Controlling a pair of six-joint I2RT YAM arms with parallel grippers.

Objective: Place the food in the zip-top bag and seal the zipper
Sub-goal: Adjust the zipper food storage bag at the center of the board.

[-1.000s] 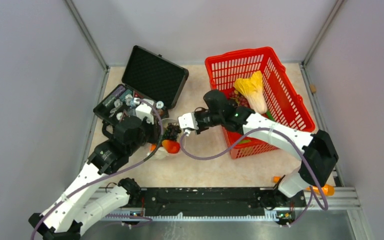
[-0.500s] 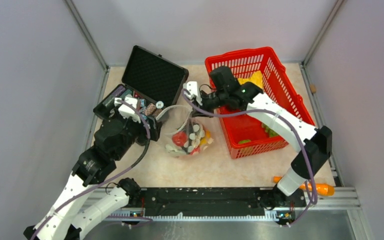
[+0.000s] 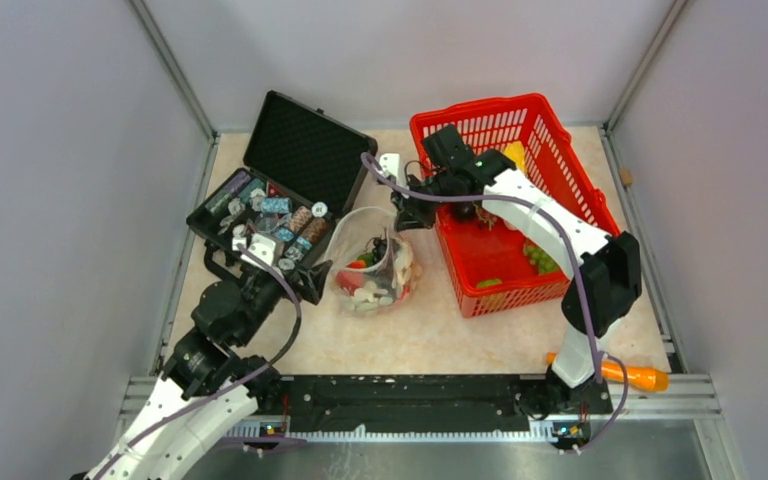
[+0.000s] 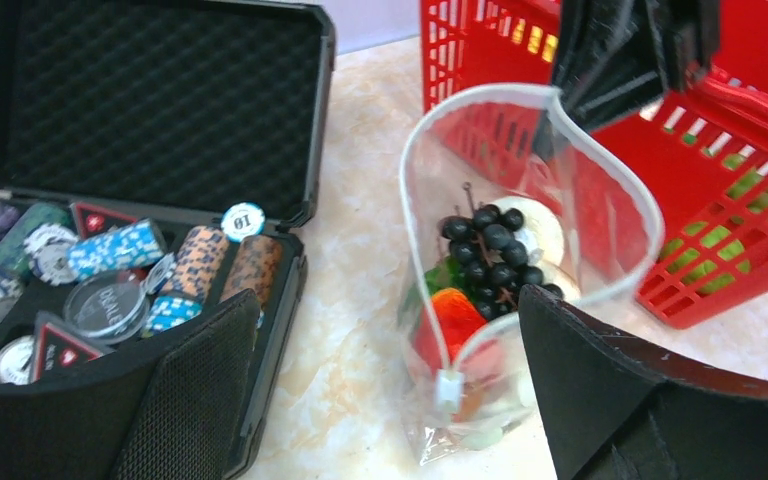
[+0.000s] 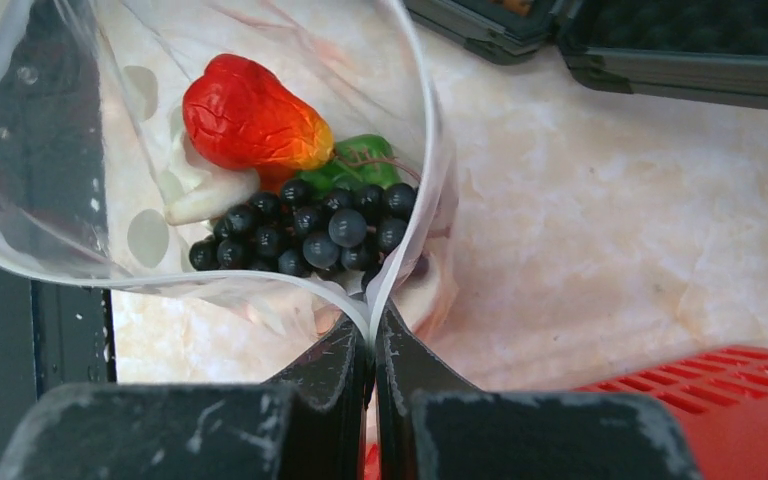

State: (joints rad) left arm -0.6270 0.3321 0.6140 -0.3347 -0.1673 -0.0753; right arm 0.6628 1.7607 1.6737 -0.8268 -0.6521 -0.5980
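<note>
Beige table [image 3: 400, 340]: R arm [image 3: 550, 225] stretched left, fingers [image 5: 335, 375] pinching zip-top bag [image 3: 360, 285].

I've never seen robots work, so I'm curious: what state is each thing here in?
zip-top bag: mouth open, food inside.
zipper: unsealed.
black case: lid open, chips inside.
red basket: some food inside.
right gripper: jaws shut on bag rim.
left gripper: jaws open, holding nothing.

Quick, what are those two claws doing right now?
Left gripper: jaws open, holding nothing.
Right gripper: jaws closed on the zip-top bag rim.
</note>
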